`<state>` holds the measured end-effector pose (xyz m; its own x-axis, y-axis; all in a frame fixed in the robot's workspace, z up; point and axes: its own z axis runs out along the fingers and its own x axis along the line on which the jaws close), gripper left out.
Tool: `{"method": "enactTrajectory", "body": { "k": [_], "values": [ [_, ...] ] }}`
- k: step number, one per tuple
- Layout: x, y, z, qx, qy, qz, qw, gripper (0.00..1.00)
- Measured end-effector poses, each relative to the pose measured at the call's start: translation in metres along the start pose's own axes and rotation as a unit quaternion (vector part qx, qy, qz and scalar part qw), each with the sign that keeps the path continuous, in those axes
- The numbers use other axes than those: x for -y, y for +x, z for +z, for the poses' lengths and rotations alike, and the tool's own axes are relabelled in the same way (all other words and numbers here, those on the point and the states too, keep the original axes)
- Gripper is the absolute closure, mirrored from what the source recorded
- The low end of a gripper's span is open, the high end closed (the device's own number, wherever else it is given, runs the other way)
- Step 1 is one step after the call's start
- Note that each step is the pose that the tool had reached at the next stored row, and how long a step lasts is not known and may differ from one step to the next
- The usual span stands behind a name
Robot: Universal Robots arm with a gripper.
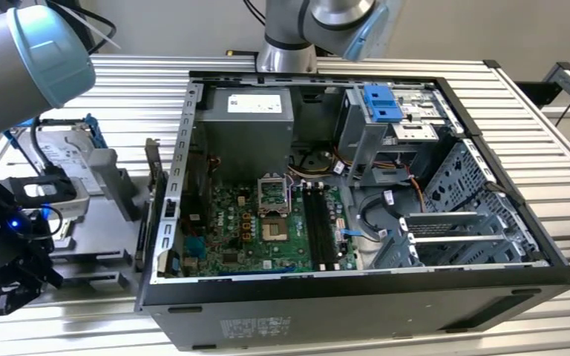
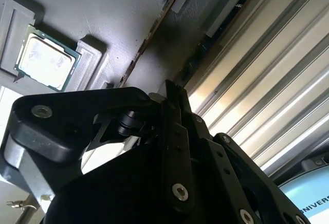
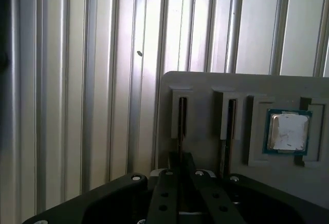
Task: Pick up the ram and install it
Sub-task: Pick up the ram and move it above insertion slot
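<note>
A grey holder (image 3: 205,88) has two slots, and a ram (image 3: 181,124) stands edge-on in one as a thin dark strip. In the second wrist view the same ram (image 2: 149,41) is a thin brownish edge rising from the holder. A second thin board (image 3: 230,124) stands in the neighbouring slot. My gripper (image 3: 180,170) hangs in front of the holder, in line with the first slot, with its fingertips on the ram. Its black fingers (image 2: 172,106) lie close together with the ram's thin edge between them. In the exterior view the gripper (image 1: 8,293) is low at the exterior view's left, beside the open computer case (image 1: 364,297).
A square silver processor chip (image 3: 288,131) lies in a recess of the holder beside the slots. A hard drive (image 1: 62,159) stands on the holder's far part. The motherboard (image 1: 255,230) with its dark memory slots (image 1: 317,222) lies inside the case. Ribbed metal table slats (image 3: 77,80) surround the holder.
</note>
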<state>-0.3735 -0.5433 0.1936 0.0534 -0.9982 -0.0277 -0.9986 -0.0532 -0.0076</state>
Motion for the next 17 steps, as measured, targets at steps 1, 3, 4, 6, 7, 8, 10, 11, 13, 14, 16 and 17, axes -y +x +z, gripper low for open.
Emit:
{"method": "enactTrajectory", "body": {
  "k": [1, 3, 4, 6, 7, 8, 10, 11, 13, 14, 16, 17],
  "values": [
    [0.0, 0.0, 0.0, 0.0, 0.0, 0.0, 1.0, 1.0],
    [0.0, 0.0, 0.0, 0.0, 0.0, 0.0, 1.0, 1.0],
    [0.0, 0.0, 0.0, 0.0, 0.0, -0.001, 1.0, 1.0],
    [0.0, 0.0, -0.0007, 0.0, 0.0, -0.001, 1.0, 1.0],
    [0.0, 0.0, -0.0021, -0.0001, 0.0, -0.001, 1.0, 1.0],
    [0.0, -0.0001, -0.0044, -0.0001, 0.0, -0.001, 1.0, 1.0],
    [0.0001, -0.0003, -0.0126, -0.0001, 0.0, -0.001, 1.0, 1.0],
    [0.0001, -0.0004, -0.0172, -0.0001, -0.0001, 0.0, 1.0, 1.0],
    [0.0002, -0.0007, -0.0263, 0.0, 0.0, 0.0, 1.0, 1.0],
    [0.0002, -0.0009, -0.0309, -0.0001, 0.0, 0.0, 1.0, 1.0],
    [0.0003, -0.0011, -0.0398, -0.0001, 0.0, 0.0, 1.0, 1.0],
    [0.0003, -0.0012, -0.0444, -0.0001, 0.0, 0.0, 1.0, 1.0]
  ]
}}
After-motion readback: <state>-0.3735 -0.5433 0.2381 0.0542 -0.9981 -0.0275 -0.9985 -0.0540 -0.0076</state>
